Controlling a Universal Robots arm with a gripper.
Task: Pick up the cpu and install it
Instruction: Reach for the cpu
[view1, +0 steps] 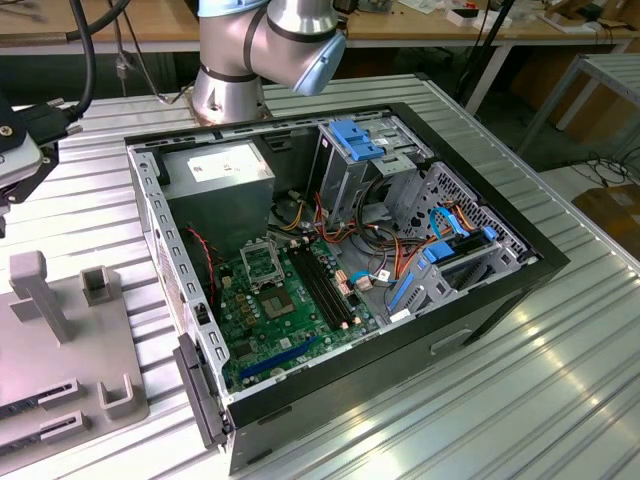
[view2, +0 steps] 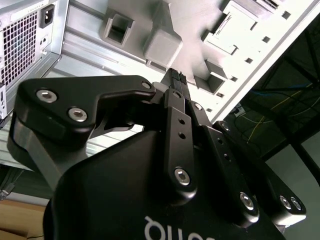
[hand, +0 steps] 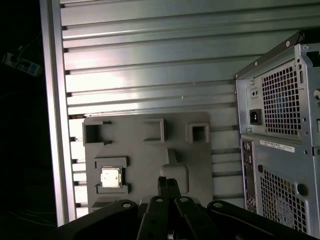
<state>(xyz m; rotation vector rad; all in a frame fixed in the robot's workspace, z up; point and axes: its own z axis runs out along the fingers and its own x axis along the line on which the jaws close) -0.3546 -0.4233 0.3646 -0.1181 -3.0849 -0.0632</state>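
A ribbed metal worktop (view1: 560, 400) lay beneath the fingers (hand: 167, 184), glare streaking it. Well away from them stood wooden benches (view1: 150, 20) and a grey floor (view1: 560, 190).

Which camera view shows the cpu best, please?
The first wrist view: the cpu lies face-up in a pocket of the grey fixture plate, unobstructed. The exterior view and the second wrist view catch other parts of that plate.
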